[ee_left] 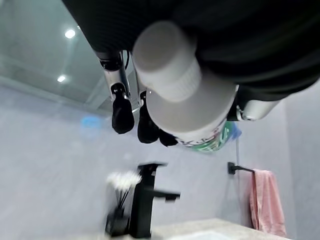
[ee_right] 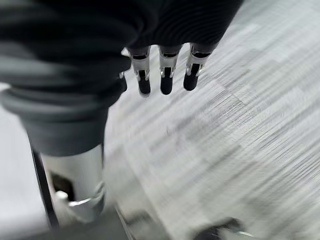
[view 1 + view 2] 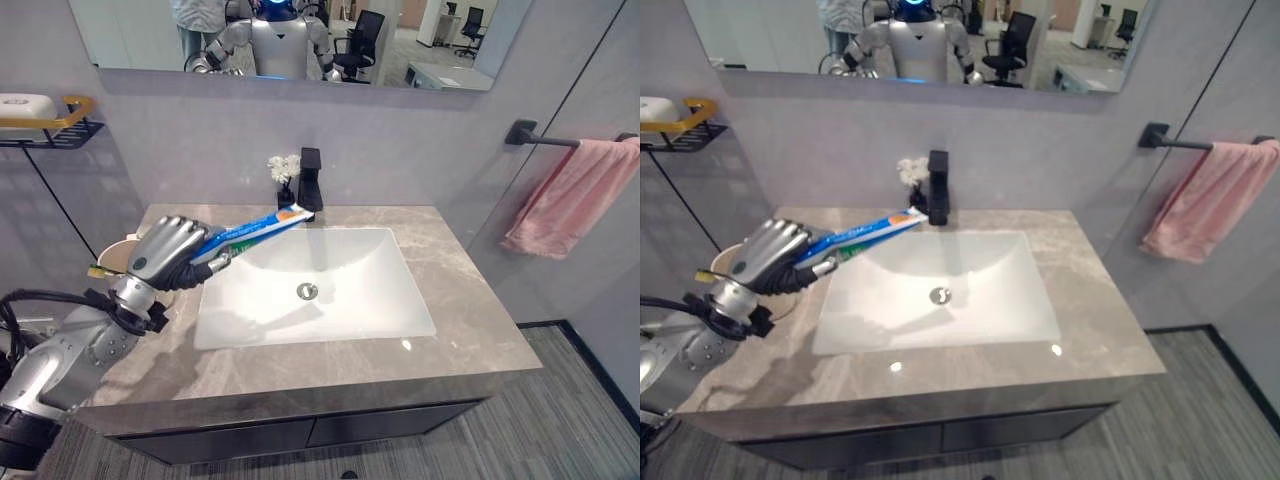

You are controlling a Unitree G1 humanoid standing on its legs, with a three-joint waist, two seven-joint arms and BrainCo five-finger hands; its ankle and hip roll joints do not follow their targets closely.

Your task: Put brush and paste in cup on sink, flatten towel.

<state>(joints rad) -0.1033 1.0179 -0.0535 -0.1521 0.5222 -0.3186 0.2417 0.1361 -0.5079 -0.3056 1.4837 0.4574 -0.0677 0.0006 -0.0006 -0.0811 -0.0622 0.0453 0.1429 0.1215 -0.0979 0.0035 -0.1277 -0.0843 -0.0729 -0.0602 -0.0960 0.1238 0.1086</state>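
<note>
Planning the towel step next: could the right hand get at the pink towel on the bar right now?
Probably yes. The right hand hangs over the floor, fingers straight, holding nothing, and the towel hangs on the right wall with nothing in front of it.

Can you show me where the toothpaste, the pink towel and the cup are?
toothpaste (image 3: 258, 226): left eye view, middle of the blue tube, held in the left hand (image 3: 168, 252).
pink towel (image 3: 572, 200): left eye view, middle of the hanging cloth.
cup (image 3: 725, 261): right eye view, its rim behind the hand.
</note>
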